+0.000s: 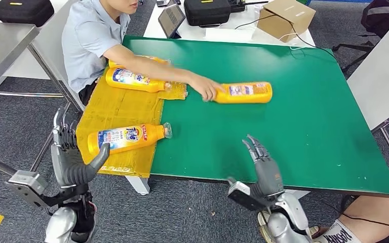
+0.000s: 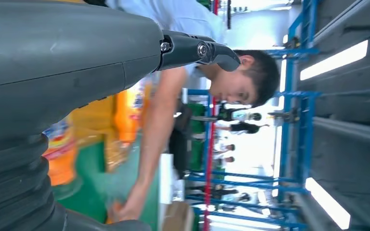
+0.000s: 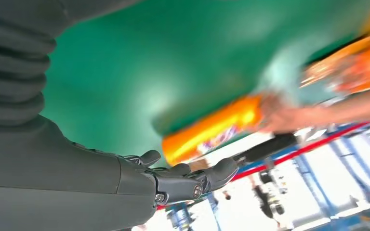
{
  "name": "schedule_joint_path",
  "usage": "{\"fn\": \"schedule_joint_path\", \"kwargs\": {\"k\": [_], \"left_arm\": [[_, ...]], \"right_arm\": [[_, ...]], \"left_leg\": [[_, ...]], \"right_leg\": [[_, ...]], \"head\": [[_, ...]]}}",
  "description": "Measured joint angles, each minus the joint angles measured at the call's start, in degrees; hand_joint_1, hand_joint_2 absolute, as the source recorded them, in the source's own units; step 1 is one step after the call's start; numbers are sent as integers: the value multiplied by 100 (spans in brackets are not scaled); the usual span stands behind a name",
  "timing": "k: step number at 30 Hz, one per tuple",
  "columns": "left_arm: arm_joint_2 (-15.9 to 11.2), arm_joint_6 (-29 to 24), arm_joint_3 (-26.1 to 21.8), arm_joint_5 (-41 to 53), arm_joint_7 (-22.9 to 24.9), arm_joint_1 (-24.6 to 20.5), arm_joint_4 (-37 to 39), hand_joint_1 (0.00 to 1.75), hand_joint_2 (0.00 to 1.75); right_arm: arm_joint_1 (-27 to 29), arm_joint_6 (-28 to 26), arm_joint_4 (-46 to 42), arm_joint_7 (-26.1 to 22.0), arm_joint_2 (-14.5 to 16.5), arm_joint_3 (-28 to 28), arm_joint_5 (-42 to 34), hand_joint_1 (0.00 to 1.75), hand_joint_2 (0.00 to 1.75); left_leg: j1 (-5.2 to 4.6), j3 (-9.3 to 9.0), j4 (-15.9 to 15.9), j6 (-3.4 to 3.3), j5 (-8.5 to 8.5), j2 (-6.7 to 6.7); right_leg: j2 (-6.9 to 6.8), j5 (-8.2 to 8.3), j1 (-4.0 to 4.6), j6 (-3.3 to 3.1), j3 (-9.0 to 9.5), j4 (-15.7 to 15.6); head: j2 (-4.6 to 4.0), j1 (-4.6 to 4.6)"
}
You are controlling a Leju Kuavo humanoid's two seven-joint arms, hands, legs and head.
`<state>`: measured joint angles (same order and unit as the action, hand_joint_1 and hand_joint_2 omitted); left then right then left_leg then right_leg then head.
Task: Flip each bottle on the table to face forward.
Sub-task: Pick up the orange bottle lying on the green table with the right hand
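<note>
barely begun, by the look of it — left hand (image 1: 70, 159) and right hand (image 1: 264, 167) both empty, fingers apart, short of any bottle. nearest bottle (image 1: 127, 137) lying on yellow cardboard (image 1: 112, 107); person's hand (image 1: 206, 89) on far bottle (image 1: 243, 92) on green table (image 1: 283, 126).

Yellow bottles, all lying flat

We see one bottle (image 1: 243, 92) at twelve o'clock, label up; another (image 1: 127, 137) at nine; two (image 1: 134, 80) side by side at ten.
</note>
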<state>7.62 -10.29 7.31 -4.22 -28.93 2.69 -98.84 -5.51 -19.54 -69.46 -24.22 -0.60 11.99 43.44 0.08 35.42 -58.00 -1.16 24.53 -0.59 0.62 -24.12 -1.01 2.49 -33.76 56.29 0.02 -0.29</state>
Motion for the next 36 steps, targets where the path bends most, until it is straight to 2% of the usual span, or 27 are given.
{"fn": "schedule_joint_path", "kwargs": {"k": [5, 13, 21, 26, 36], "left_arm": [[50, -61, 90, 196, 36, 319, -136, 0, 175], [132, -113, 208, 236, 84, 265, -135, 0, 175], [138, -89, 351, 189, 150, 1, 1, 0, 175], [138, -51, 411, 163, 192, -132, 94, 0, 175], [131, 202, 462, -18, 310, -214, 192, 0, 175]], "right_arm": [[-467, 175, 439, 159, -272, -360, 154, 0, 175], [-1513, 504, 1771, 398, -510, -459, 461, 0, 175], [-2383, 585, 2885, 655, -449, -387, 690, 0, 175], [-2796, 739, 3471, 929, -291, -236, 875, 0, 175], [-3303, 1395, 4235, 1285, -78, 155, 1081, 3, 175]], "left_leg": [[1, -2, 0, -1, -6, 0], [2, -3, 0, -1, -12, 1], [2, -2, -1, -3, -15, -1], [3, -3, -1, -3, -15, 0], [3, -4, -1, -3, -15, 0]], "right_leg": [[0, 5, 3, 3, 2, 2], [0, 6, 3, 3, 3, 5], [-1, 6, 3, 3, 5, 6], [-1, 6, 3, 3, 4, 6], [-1, 6, 3, 3, 5, 6]], "head": [[0, -1], [0, -2], [0, -2], [0, -1], [0, -1]]}}
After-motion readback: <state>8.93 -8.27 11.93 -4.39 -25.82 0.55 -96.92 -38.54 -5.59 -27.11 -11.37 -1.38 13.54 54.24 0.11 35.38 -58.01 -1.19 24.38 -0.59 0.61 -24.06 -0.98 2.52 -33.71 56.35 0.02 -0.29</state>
